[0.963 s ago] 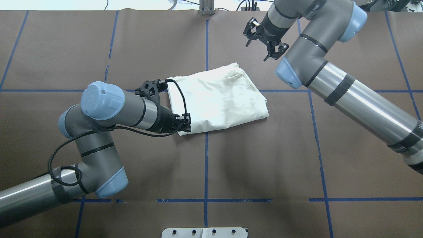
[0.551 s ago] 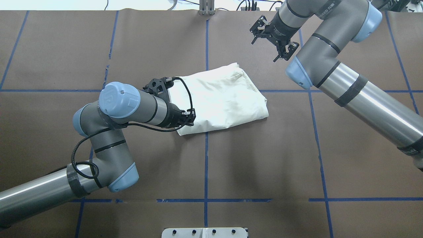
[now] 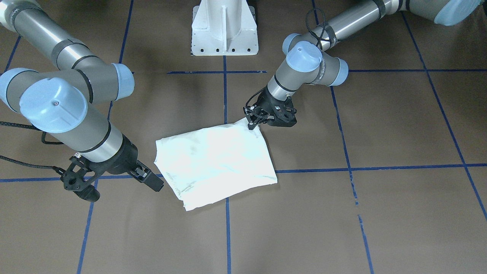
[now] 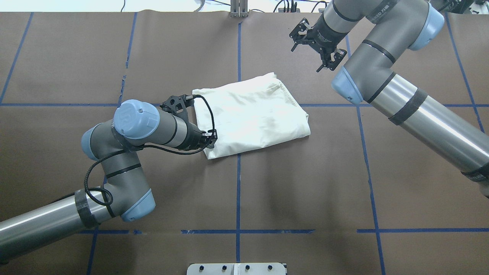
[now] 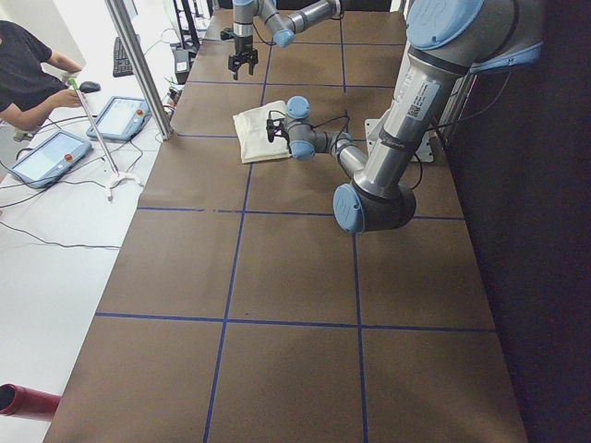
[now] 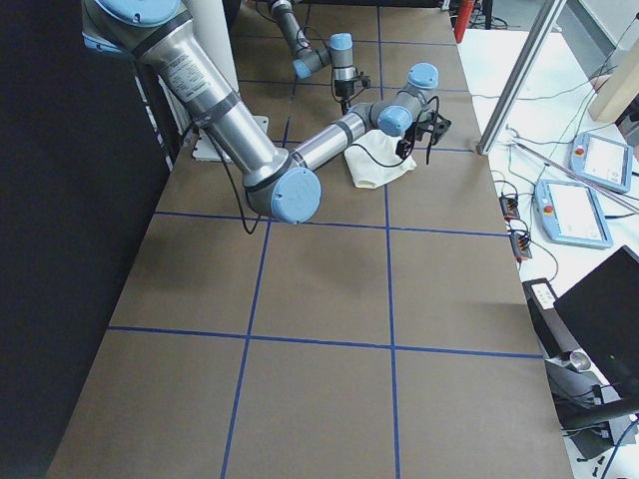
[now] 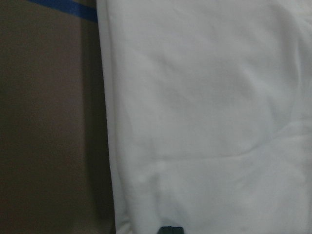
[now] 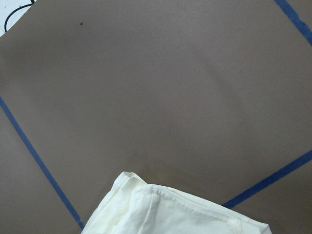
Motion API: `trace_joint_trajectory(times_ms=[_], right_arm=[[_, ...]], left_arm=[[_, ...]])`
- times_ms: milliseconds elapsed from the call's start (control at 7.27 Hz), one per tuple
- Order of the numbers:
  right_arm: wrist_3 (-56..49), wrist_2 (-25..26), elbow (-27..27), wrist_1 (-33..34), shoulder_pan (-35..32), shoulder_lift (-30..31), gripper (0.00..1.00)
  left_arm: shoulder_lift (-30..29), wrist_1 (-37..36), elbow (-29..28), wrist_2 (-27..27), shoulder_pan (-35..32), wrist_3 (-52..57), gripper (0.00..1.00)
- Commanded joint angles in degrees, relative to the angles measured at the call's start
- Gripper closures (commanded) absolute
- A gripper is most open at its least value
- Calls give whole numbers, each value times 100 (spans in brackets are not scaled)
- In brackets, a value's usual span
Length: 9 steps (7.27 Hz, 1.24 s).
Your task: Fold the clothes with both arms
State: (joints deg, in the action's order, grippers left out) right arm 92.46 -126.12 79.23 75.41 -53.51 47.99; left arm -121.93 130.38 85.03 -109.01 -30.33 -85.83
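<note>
The folded shirt [image 4: 252, 114] lies on the table [image 4: 305, 183]; the left hand [image 4: 198, 119] is shut at its edge, the right hand [image 4: 305, 58] spread apart, well clear

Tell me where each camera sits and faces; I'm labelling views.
Overhead: behind the robot, looking forward and down; left arm, right arm, left gripper, right gripper.
Front: across the table, facing the robot; both arms, white base.
Left side: table's left end, looking along it; left arm nearest.
Right side: opposite end; right arm nearest.
Left wrist: close over the shirt; one dark fingertip.
Right wrist: over bare table, shirt corner; no body.
Shared: all show the shirt.
</note>
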Motion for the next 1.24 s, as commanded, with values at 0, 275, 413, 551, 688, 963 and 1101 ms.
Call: trace_joint_trajectory(times_ms=[0,275,413,551,688,963,1101], right_arm=[[0,43,5,0,33,9,0],[0,26,5,0,42,0,0],[0,8,5,0,42,35,0],[0,8,14,0,33,35,0],[0,8,23,0,33,44,0],[-9,8,119,0,-2,140,0],[-9,-9,311,0,-37,288,0]], left_arm=[[99,5,5,11,10,5,100],[100,-30,93,-24,-34,13,100],[134,-31,102,-15,-69,13,100],[431,-31,311,-15,-78,100,100],[756,-39,652,-24,-113,293,100],[995,-126,901,-33,-297,434,100],[1005,-614,1163,-41,-455,905,100]])
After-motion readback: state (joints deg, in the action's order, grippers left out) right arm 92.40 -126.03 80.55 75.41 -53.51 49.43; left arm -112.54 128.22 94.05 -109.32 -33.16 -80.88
